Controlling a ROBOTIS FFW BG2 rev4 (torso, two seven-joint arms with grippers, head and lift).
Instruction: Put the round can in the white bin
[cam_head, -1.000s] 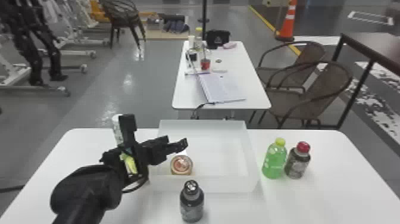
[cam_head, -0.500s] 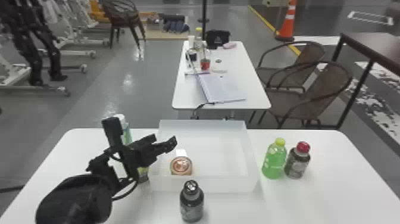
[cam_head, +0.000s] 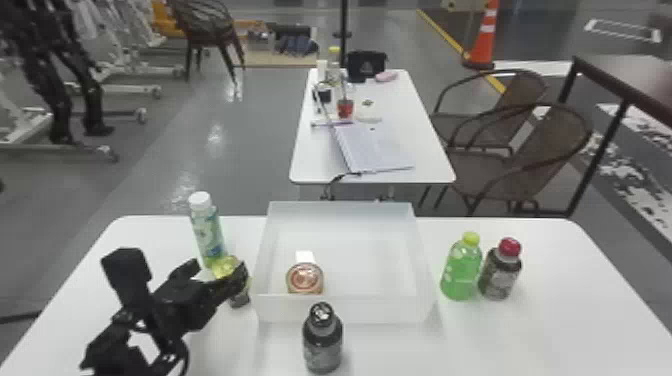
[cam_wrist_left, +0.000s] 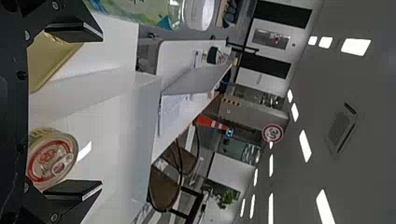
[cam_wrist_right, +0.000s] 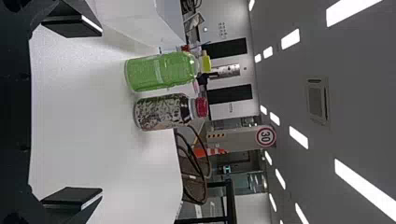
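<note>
See the round can (cam_head: 305, 280) inside white bin (cam_head: 370, 309), near its front left corner. See left pincer (cam_head: 218, 271) and right pincer (cam_wrist_right: 101, 112), both released.

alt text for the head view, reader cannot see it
The round can sits in the white bin, toward its near left corner. Left of it, the left end effector is open; a black-capped bottle stands in front, green and red-capped bottles right.

number: 30 | on: round red-rimmed sign (cam_wrist_right: 266, 136) | place: pale pillar (cam_wrist_right: 243, 138) | seen: both wrist views
</note>
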